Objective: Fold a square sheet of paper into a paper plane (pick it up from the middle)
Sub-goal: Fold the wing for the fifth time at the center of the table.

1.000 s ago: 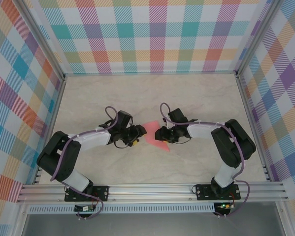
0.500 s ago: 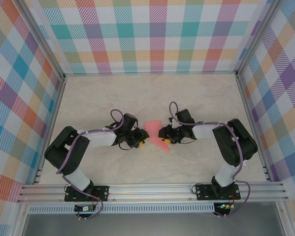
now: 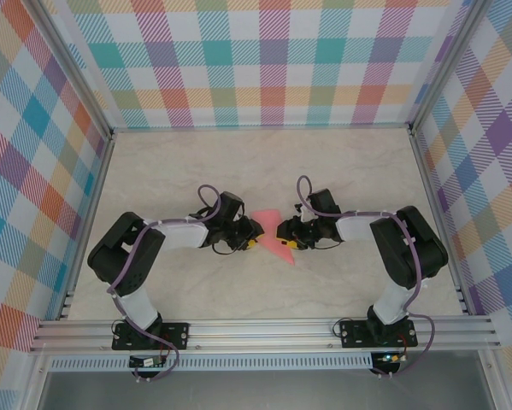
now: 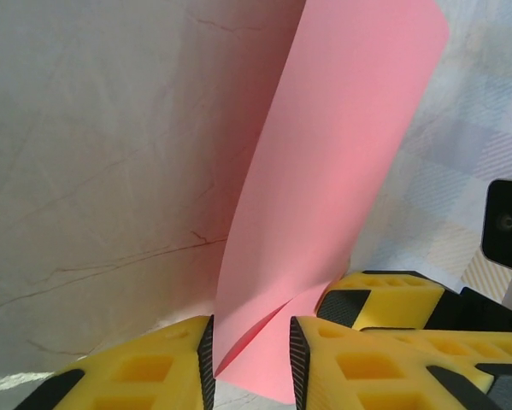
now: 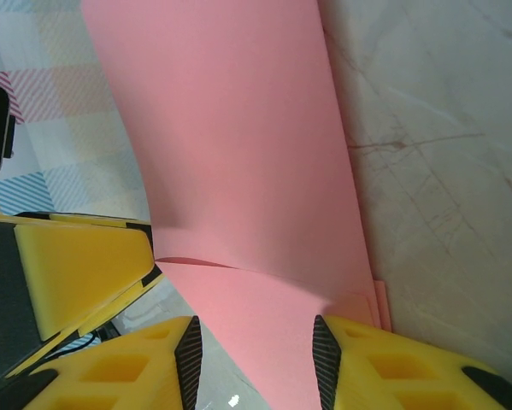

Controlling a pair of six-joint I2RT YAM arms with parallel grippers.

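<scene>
Both arms meet at the middle of the surface (image 3: 238, 171), with the paper (image 4: 341, 171) raised between them, bowed and standing off it, not lying flat. My left fingers (image 3: 249, 242) are narrow, closing on a curled lower corner so I can steer the sheet. My right fingers (image 3: 283, 237) sit partway apart with the sheet running between them; I cannot tell whether they truly grip. Holding it from opposite sides should, I judge, let me bring edges together for a fold.
</scene>
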